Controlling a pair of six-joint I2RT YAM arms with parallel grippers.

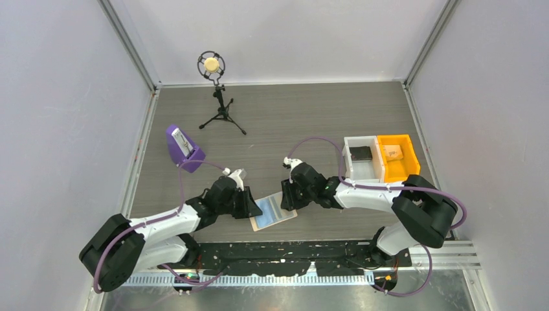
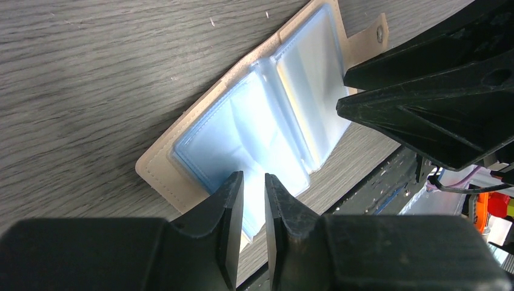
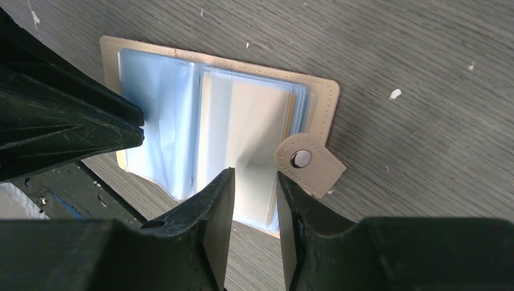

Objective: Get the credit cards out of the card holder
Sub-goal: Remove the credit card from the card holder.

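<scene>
Worktop (image 1: 291, 116): grey wood grain.
Left hand (image 2: 253, 179): at the left page of the card holder (image 1: 274, 212), fingers set close at a sleeve edge. Cannot tell whether they pinch it.
Right hand (image 3: 253, 176): over the holder's right page, fingers apart, nothing between them.
Card holder: open and flat between the hands.
Clear sleeves (image 3: 160, 121): soft, floppy, likely slick.
Credit card (image 3: 254, 121): pale yellow, in a right-page sleeve. Likely light, stiff and thin. Best to pin the holder and pinch the card at the sleeve mouth.
</scene>
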